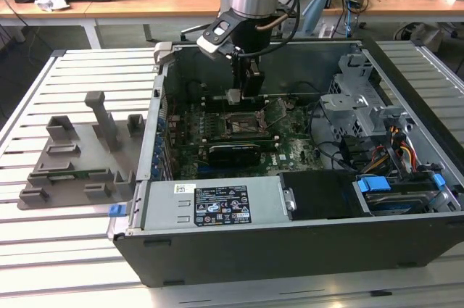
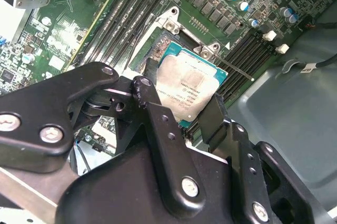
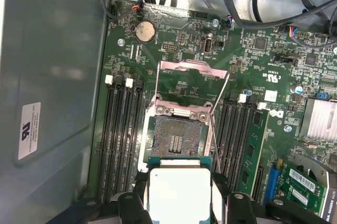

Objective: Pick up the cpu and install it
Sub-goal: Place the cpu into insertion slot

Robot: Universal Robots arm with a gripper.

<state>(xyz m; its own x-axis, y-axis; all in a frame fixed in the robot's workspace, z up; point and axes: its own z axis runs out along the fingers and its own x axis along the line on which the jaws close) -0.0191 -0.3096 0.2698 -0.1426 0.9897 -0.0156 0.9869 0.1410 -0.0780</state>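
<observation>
2 fingers point(image 2: 158, 124) grip the cpu point(image 2: 190, 89) above the open socket point(image 3: 176, 139)

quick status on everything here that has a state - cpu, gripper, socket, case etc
cpu: held by the gripper over the board, not yet in the socket
gripper: shut on the cpu's edges
socket: open and empty, contacts exposed
socket frame: flipped up
memory slots: mostly empty, a green module in at least one
computer case: lying on its side, panel off, inside exposed
</observation>
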